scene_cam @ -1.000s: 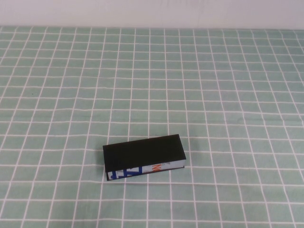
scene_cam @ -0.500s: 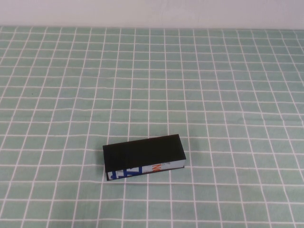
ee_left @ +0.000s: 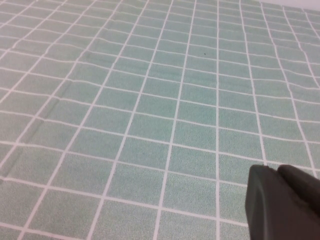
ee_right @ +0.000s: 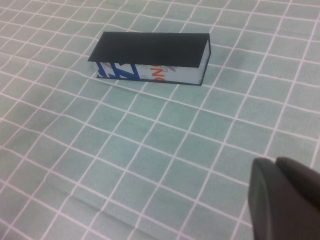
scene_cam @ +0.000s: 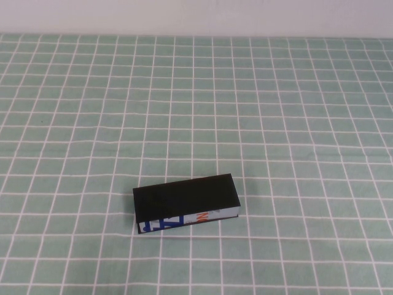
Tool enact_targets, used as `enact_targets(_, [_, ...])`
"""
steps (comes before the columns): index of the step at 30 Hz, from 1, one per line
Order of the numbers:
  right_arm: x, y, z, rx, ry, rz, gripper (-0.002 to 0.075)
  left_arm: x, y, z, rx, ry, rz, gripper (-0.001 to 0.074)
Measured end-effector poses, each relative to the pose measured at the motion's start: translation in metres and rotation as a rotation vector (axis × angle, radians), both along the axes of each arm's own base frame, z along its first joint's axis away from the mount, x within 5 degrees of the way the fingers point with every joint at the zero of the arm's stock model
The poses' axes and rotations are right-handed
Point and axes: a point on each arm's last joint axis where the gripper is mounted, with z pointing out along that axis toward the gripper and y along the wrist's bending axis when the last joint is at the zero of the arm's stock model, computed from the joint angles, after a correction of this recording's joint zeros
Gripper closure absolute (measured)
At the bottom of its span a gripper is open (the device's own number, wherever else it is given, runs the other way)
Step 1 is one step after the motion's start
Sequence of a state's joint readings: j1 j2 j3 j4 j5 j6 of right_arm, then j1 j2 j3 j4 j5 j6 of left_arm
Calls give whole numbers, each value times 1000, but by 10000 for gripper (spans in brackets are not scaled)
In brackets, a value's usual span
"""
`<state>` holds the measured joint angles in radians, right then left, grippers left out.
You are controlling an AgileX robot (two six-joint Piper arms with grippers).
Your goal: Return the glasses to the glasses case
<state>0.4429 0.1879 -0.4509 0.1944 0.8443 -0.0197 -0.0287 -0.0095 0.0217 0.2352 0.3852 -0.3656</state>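
The glasses case [scene_cam: 186,203] lies closed on the green checked cloth, near the front centre, its white side strip with blue and orange print facing me. It also shows in the right wrist view [ee_right: 152,56], lid down. The glasses are out of view. My left gripper [ee_left: 276,170] is shut and empty over bare cloth, with the case out of its view. My right gripper [ee_right: 275,162] is shut and empty, held above the cloth well short of the case. Neither arm shows in the high view.
The green cloth with a white grid [scene_cam: 276,123] covers the whole table up to a white wall [scene_cam: 196,15] at the back. Slight wrinkles run across the cloth in the left wrist view [ee_left: 75,80].
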Motion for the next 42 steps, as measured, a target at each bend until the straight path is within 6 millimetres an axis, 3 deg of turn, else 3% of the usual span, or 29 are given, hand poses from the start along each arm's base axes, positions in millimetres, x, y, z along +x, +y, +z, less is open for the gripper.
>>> enact_targets(4, [1,-1,0,8,4,-44,739,0,0,0,-1,0,0,737])
enact_targets(11, [8,-9,1,-2,-9,-280,739,0,0,0,-2,0,1,737])
enact_targets(18, [25,-26,2,-65,-208,-553,739,0,0,0,-2,0,1,737])
enact_targets(23, [39,-34,-42,-93,-250,-644,739,0,0,0,-2,0,1,737])
enact_targets(29, [36,-35,-95,-97,-254,-662,739,0,0,0,-2,0,1,737])
enact_targets(34, [28,-34,-107,-109,-227,-649,739,0,0,0,-2,-2,1,737])
enact_targets(42, [27,-34,-107,-114,-214,-646,739,0,0,0,-2,-2,1,737])
